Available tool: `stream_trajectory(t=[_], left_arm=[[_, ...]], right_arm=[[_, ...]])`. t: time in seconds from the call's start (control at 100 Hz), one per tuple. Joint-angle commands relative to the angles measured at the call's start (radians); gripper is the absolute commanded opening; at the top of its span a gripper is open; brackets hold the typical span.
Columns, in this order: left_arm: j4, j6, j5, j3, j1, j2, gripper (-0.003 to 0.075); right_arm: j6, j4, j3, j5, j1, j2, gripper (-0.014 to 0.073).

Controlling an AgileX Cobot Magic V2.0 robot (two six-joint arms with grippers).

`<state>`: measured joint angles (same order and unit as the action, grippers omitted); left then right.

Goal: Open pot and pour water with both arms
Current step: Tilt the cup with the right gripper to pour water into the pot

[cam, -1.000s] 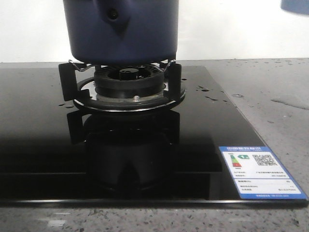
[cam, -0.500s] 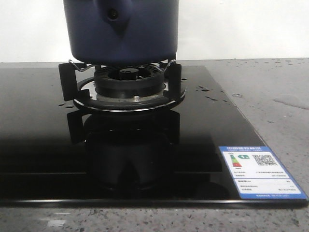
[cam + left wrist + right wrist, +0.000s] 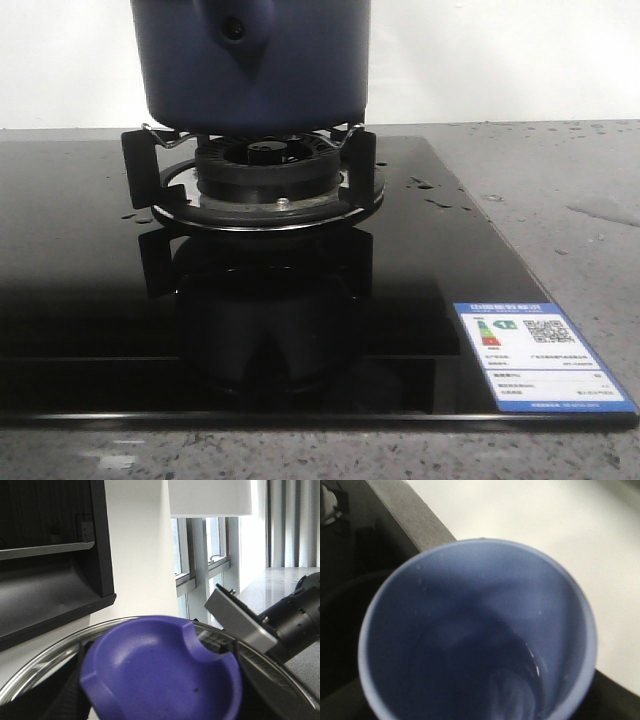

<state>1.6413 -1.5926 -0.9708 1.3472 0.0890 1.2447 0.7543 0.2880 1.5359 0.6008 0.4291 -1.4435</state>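
The navy-blue pot [image 3: 250, 70] stands on the gas burner, its pointed handle mount [image 3: 235, 30] facing me; its top is cut off by the frame. Neither gripper shows in the front view. In the left wrist view a glass lid with a metal rim [image 3: 40, 672] and a blue-purple knob [image 3: 160, 670] is held up close against my left gripper, whose fingers are mostly hidden by the knob. In the right wrist view a pale blue cup [image 3: 480, 580] with water [image 3: 510, 690] in it fills the frame; it hides my right gripper's fingers.
The burner and pan support [image 3: 265, 170] sit on a black glass hob [image 3: 80, 300] with an energy label [image 3: 540, 355]. Grey stone counter [image 3: 580, 200] lies to the right, with water drops [image 3: 420, 185]. The right arm [image 3: 295, 620], a dark cabinet [image 3: 50, 555] and windows show behind the lid.
A pale blue shape at the top right corner of the front view one second ago has left the frame. The pot has not moved.
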Motion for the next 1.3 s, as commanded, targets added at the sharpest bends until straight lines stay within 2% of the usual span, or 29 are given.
stream_trajectory(t=[0.0,0.17,0.47,0.79,1.04,1.29], left_arm=[[0.108,0.009,0.010,0.037,0.001,-0.032,0.0294],[0.110,0.009,0.016,0.037,0.001,-0.032,0.0294],[0.110,0.009,0.017,0.037,0.001,-0.032,0.0294],[0.110,0.009,0.017,0.037,0.001,-0.032,0.0294],[0.110,0.009,0.017,0.037,0.001,-0.032,0.0294],[0.110,0.009,0.017,0.037,0.001,-0.032,0.0294]], right_arm=[[0.033,-0.071,0.048,-0.099,0.009,0.014,0.0171],[0.111,-0.170,0.048,-0.106,0.040,-0.025,0.0171],[0.110,-0.334,0.048,-0.184,0.076,-0.073,0.0171],[0.111,-0.522,0.048,-0.203,0.084,-0.110,0.0171],[0.111,-0.618,0.048,-0.317,0.084,-0.110,0.0171],[0.111,-0.775,0.048,-0.367,0.084,-0.110,0.0171]])
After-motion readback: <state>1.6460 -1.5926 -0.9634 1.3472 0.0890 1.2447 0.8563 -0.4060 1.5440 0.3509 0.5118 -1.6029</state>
